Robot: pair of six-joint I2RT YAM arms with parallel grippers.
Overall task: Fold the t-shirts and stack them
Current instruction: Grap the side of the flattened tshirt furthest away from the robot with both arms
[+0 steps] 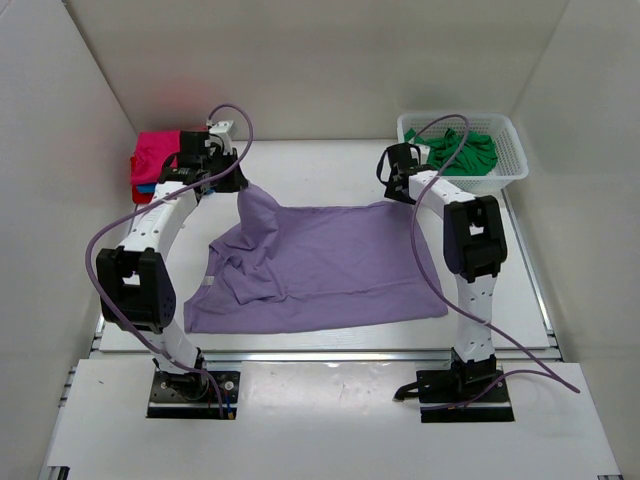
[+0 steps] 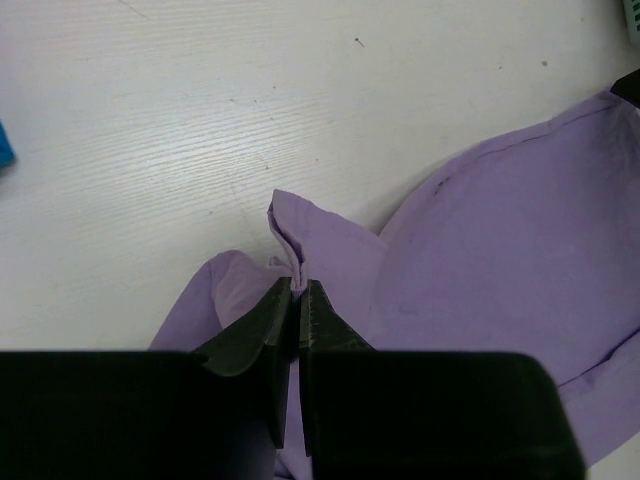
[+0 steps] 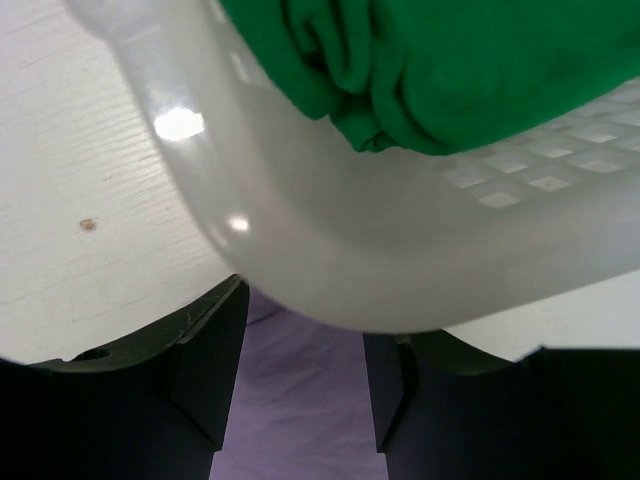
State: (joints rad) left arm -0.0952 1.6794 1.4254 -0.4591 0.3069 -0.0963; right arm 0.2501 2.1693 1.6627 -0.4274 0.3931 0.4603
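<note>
Your lilac t-shirt (image 1: 320, 265) lies spread across the middle of the counter (image 1: 320, 165), soft thin knit, mostly flat. It is rumpled along its left side, where a fold doubles over itself. Your left gripper (image 2: 298, 292) is clamped on a narrow pinched ridge of that lilac cloth at the shirt's far left corner, and the fabric rises to a small peak between the closed fingers. Your right gripper (image 3: 300, 350) sits at the shirt's far right corner with its fingers apart. Lilac cloth shows in the gap between them, though you cannot tell whether either finger touches it.

The white plastic basket (image 1: 512, 165), a glossy rounded lattice, stands just beyond the right gripper and fills most of the right wrist view. A bunched green t-shirt (image 3: 450, 70) lies inside it. At the far left corner a magenta pink t-shirt (image 1: 158, 150) tops a folded stack close behind the left gripper.

White walls close the counter on three sides. Bare wood-grain counter runs between the stack and the basket.
</note>
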